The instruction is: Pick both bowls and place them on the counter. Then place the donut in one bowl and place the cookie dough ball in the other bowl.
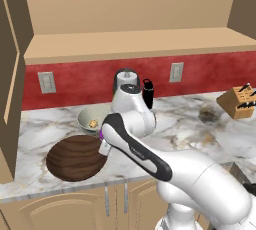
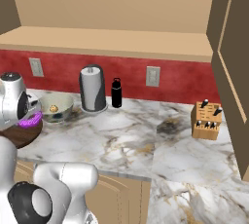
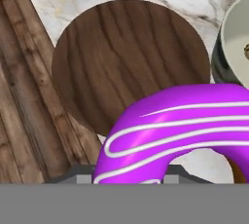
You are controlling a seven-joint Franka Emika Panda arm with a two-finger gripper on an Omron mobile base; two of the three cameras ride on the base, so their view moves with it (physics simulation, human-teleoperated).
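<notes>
My gripper is shut on the donut, a ring with purple icing and white stripes that hides the fingertips in the hand view. The donut hangs just above the far right edge of the wooden bowl, which sits on the marble counter close to its front edge. This shallow dark brown bowl is empty. Behind it stands the pale grey-green ceramic bowl, holding the tan cookie dough ball. The ceramic bowl also shows at the right edge of the hand view.
A grey canister and a black bottle stand at the red backsplash behind the bowls. A knife block sits far right on the counter. The counter's front edge runs just beside the wooden bowl, with wood floor below.
</notes>
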